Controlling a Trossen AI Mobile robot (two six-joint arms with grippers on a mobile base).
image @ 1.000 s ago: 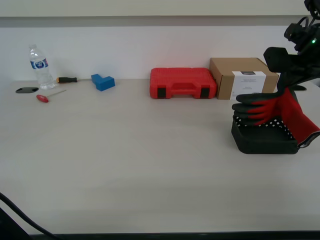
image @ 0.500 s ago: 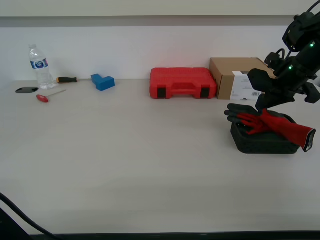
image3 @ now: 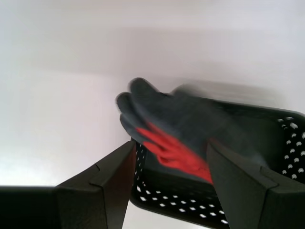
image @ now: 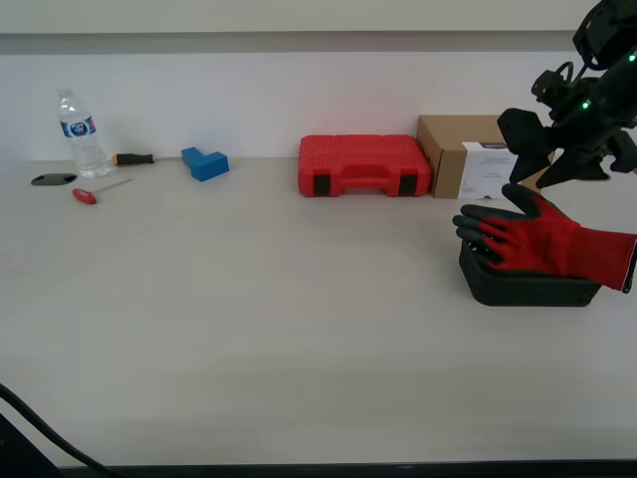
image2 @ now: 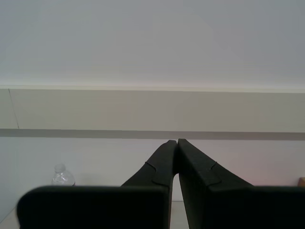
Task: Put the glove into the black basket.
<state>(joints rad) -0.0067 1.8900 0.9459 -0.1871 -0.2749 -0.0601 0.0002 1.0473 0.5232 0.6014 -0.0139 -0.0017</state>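
The red glove (image: pixel 542 239) with dark grey fingers lies across the top of the black basket (image: pixel 528 291) at the exterior view's right. Its fingers reach over the basket's left wall and its cuff sticks out past the right wall. My first gripper (image: pixel 534 167) hangs just above the glove, open and empty. In the first wrist view the open gripper (image3: pixel 170 143) frames the blurred glove (image3: pixel 181 124) and the perforated basket (image3: pixel 286 143). My second gripper (image2: pixel 177 141) is shut and empty, facing the wall; it does not show in the exterior view.
A red tool case (image: pixel 363 164) and a brown cardboard box (image: pixel 468 144) stand behind the basket by the wall. At the far left are a water bottle (image: pixel 78 134), a blue block (image: pixel 204 162), two screwdrivers (image: pixel 132 158) and a dark disc (image: pixel 53 179).
The first gripper lowered the hanging glove onto the basket, let go of it and rose a little. The glove is still settling across the basket.
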